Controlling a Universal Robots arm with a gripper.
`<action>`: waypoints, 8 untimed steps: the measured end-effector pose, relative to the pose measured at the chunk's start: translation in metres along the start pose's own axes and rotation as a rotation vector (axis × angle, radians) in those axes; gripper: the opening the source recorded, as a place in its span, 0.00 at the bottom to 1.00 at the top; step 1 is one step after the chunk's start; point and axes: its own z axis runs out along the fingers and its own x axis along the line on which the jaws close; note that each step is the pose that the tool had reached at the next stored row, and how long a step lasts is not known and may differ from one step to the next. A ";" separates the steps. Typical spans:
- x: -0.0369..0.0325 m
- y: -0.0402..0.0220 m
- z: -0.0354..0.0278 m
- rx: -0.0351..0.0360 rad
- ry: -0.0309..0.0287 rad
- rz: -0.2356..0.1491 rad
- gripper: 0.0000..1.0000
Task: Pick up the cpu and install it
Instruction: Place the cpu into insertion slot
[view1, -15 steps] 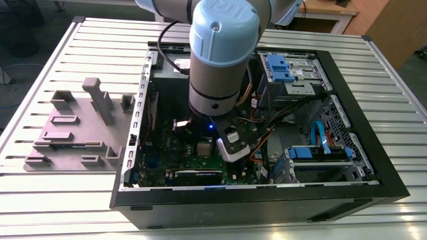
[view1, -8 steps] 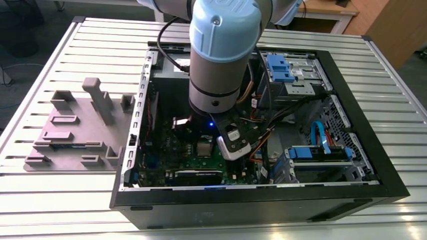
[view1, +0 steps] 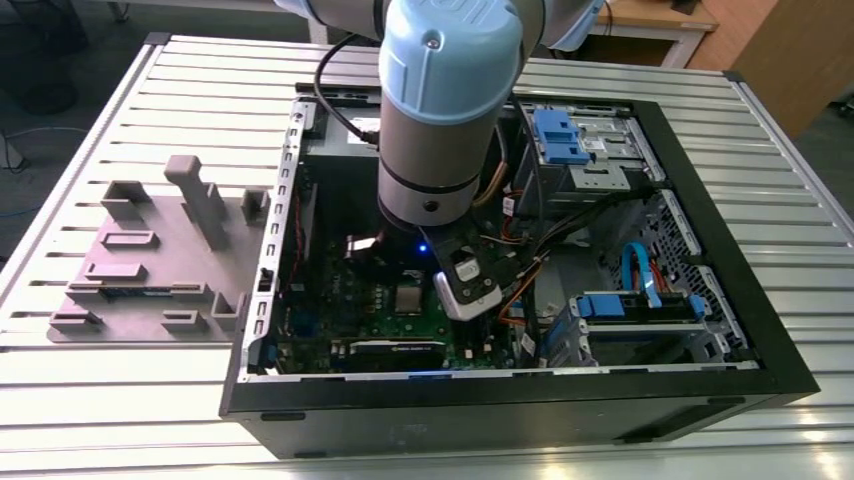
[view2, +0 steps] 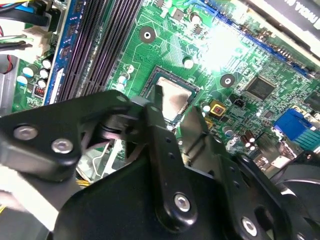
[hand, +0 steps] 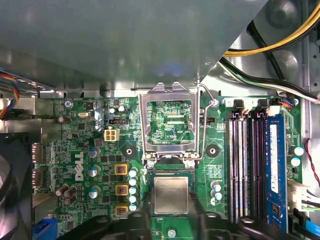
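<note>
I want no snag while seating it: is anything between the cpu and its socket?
Nothing visible. The hinged frame is swung open, clear of the socket, and the cpu already sits in the socket's square, the pincer close by it.

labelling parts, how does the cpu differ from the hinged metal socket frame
The cpu is a solid plate; the socket frame is open-centred, board showing through. The cpu lies flat; the frame is swung open beside it. The frame outsizes the cpu. Both are silvery, squarish.
</note>
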 end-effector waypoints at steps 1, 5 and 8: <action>0.0000 0.0000 -0.0001 0.0000 0.0000 0.000 0.39; 0.0000 0.0000 -0.0002 0.0000 0.0000 0.000 0.21; 0.0000 0.0000 -0.0004 0.0000 0.0000 0.000 0.11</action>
